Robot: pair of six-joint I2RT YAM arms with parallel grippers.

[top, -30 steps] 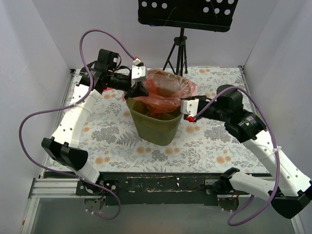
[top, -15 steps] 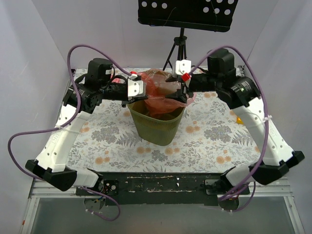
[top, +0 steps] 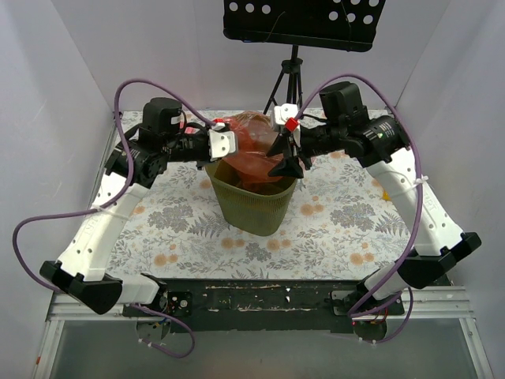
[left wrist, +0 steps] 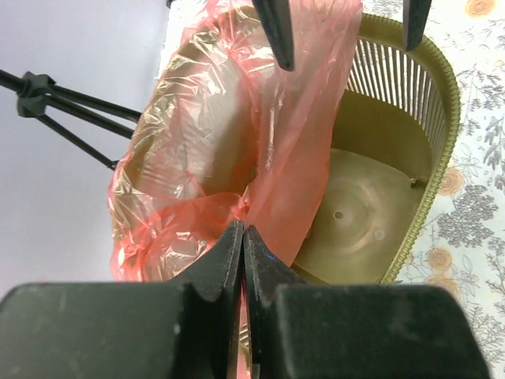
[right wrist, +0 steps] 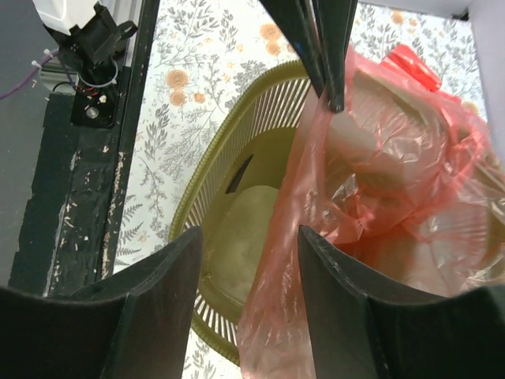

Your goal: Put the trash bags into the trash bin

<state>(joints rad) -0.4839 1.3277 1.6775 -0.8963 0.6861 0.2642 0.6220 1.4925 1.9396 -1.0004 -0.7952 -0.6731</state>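
A red translucent trash bag point(top: 254, 142) hangs bunched over the mouth of the olive-green trash bin point(top: 252, 207). My left gripper point(top: 229, 156) is at the bag's left side, shut on a fold of the bag's film point(left wrist: 243, 229). The right gripper point(top: 286, 158) is at the bag's right edge, above the bin's rim. In the right wrist view its jaws point(right wrist: 248, 264) stand open, and a strip of the bag point(right wrist: 316, 237) hangs down between the fingers point(right wrist: 158, 292) without being pinched. The bin's floor point(left wrist: 347, 221) shows bare beside the bag.
The bin stands mid-table on a floral cloth point(top: 347, 229). A tripod stand point(top: 292, 83) rises behind it at the back wall. White walls close in the left, right and back. A small yellow thing point(top: 387, 192) lies near the right wall.
The right arm moved up a little at the bag's right edge, and its jaws opened. The left gripper stayed shut on the bag, shifting slightly.
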